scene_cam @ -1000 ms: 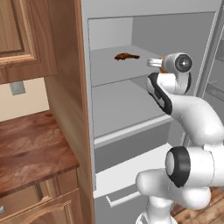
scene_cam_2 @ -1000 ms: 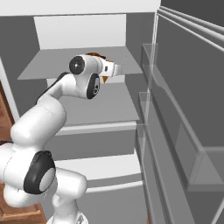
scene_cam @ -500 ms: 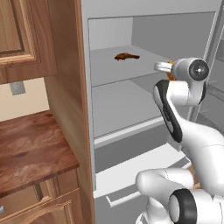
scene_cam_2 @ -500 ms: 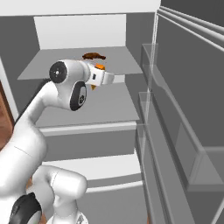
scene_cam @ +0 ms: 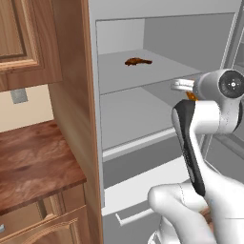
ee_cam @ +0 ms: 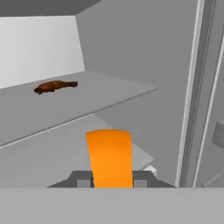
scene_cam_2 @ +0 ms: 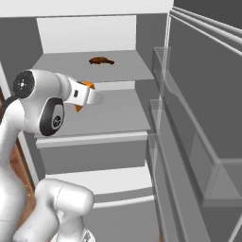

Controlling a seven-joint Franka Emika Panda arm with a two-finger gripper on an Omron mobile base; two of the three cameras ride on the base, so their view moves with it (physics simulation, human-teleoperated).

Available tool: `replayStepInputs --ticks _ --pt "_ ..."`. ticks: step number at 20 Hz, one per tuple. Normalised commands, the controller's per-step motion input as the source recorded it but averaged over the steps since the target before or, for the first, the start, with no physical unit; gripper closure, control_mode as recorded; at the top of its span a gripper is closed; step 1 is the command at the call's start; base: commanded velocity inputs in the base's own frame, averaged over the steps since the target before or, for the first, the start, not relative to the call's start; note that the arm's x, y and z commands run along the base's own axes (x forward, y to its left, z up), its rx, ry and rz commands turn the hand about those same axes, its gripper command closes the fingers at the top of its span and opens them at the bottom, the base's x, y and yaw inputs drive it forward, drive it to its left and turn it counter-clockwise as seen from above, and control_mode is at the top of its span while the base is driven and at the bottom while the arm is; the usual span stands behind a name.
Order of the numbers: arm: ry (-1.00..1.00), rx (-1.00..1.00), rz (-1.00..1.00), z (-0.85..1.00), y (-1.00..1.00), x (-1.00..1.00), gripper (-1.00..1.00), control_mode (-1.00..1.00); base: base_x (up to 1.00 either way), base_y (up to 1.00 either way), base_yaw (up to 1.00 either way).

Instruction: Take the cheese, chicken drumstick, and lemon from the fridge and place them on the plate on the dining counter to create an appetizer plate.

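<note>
Counting what's visible: one chicken drumstick (scene_cam: pixel 137 61), one cheese (ee_cam: pixel 109 158), one fridge (scene_cam_2: pixel 118 71) with its door swung open, and a single end effector (ee_cam: pixel 112 178). That drumstick lies flat on the upper grey shelf toward the back, well apart from everything else, and you can spot it in the right base view (scene_cam_2: pixel 101 60) and from the hand camera (ee_cam: pixel 55 86) too. The end effector is nearly closed, clamped on the orange cheese wedge, which sticks up between the two dark tips in the hand view. From the left base view just a sliver of orange (scene_cam: pixel 191 96) peeks out beside the white wrist, and from the right base view the cheese (scene_cam_2: pixel 84 94) shows as an orange bit tucked against the hand, held up in the air in front of the shelves, above the middle shelf and not touching it. Off to the left there's a reddish-brown wooden counter (scene_cam: pixel 33 167) with a wood cupboard (scene_cam: pixel 24 43) above it.
</note>
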Motion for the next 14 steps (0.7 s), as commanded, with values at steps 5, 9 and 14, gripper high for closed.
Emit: replayStepInputs --ticks 5,9,14 --pt "0.12 0.0 0.01 -0.15 0.23 -0.64 1.0 -1.0 0.0 0.0 0.0" --pt "0.0 0.0 0.0 -0.04 0.02 -0.34 1.0 1.0 -0.2 0.0 0.0" --pt "0.0 0.0 0.0 0.0 0.0 0.0 1.0 1.0 -1.0 0.0 0.0"
